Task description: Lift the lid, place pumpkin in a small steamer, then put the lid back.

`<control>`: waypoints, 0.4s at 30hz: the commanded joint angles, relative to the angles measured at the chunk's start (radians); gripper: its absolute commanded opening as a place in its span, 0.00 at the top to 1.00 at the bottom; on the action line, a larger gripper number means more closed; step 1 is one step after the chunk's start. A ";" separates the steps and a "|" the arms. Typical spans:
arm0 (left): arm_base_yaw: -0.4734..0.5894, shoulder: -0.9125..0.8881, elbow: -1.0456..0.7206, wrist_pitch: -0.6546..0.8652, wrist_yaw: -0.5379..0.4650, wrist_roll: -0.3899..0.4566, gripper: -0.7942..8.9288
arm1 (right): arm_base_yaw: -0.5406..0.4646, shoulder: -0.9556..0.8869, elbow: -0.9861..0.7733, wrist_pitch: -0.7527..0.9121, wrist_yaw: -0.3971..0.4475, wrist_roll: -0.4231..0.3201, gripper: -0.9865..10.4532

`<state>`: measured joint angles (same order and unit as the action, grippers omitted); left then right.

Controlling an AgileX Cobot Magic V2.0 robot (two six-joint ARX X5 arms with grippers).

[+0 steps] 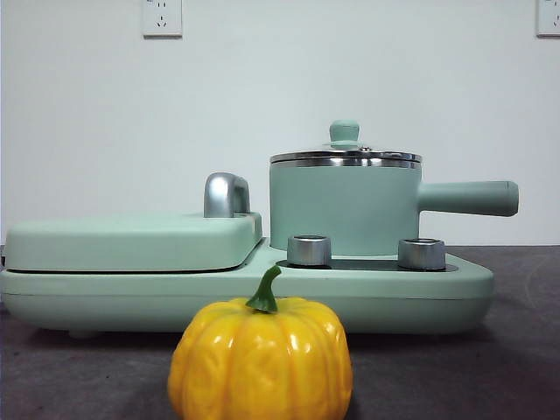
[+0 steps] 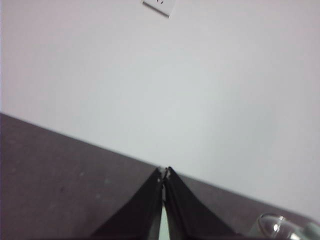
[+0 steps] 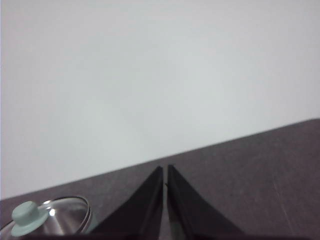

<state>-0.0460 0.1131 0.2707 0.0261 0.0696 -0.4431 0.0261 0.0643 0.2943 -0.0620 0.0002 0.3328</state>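
The yellow-orange pumpkin (image 1: 261,358) with a green stem sits on the dark table at the front, just before the appliance. Behind it the mint-green small steamer (image 1: 343,207) stands on the cooker base, its long handle (image 1: 468,198) pointing right. The glass lid (image 1: 345,154) with its mint knob rests on the pot. The lid (image 3: 50,217) also shows in the right wrist view, beside my right gripper (image 3: 165,169), which is shut and empty. My left gripper (image 2: 165,172) is shut and empty, high over the table. Neither arm shows in the front view.
A wide mint-green griddle unit (image 1: 131,241) with a steel hinge (image 1: 226,194) fills the left of the base. Two steel knobs (image 1: 309,250) stand before the pot. A white wall with sockets (image 1: 162,17) lies behind.
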 commanded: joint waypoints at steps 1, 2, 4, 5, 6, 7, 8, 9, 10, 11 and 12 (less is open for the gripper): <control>0.000 0.066 0.099 -0.076 0.000 0.067 0.91 | 0.000 0.046 0.073 -0.039 0.000 -0.045 0.90; 0.000 0.092 0.134 -0.106 0.000 0.082 0.91 | 0.000 0.064 0.097 -0.055 0.000 -0.060 0.90; 0.000 0.146 0.201 -0.158 0.000 0.114 0.91 | 0.000 0.104 0.140 -0.080 -0.003 -0.091 0.90; 0.000 0.177 0.237 -0.180 0.000 0.132 0.91 | 0.001 0.127 0.163 -0.092 -0.005 -0.108 0.90; 0.000 0.203 0.264 -0.195 0.000 0.148 0.91 | 0.001 0.145 0.179 -0.100 -0.009 -0.121 0.90; 0.000 0.234 0.295 -0.210 0.000 0.163 0.91 | 0.001 0.167 0.199 -0.109 -0.019 -0.138 0.90; 0.000 0.265 0.324 -0.222 0.000 0.177 0.91 | 0.000 0.191 0.218 -0.119 -0.032 -0.154 0.90; 0.000 0.291 0.347 -0.231 0.001 0.189 0.91 | 0.001 0.212 0.235 -0.129 -0.040 -0.167 0.90; 0.000 0.322 0.374 -0.244 0.001 0.202 0.91 | 0.000 0.236 0.253 -0.138 -0.056 -0.181 0.90; 0.000 0.354 0.398 -0.253 0.002 0.214 0.91 | 0.001 0.261 0.269 -0.149 -0.071 -0.196 0.90; -0.001 0.379 0.417 -0.260 0.005 0.225 0.91 | 0.001 0.283 0.284 -0.159 -0.086 -0.208 0.90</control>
<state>-0.0460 0.4744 0.6697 -0.2344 0.0711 -0.2623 0.0261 0.3317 0.5606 -0.2218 -0.0769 0.1692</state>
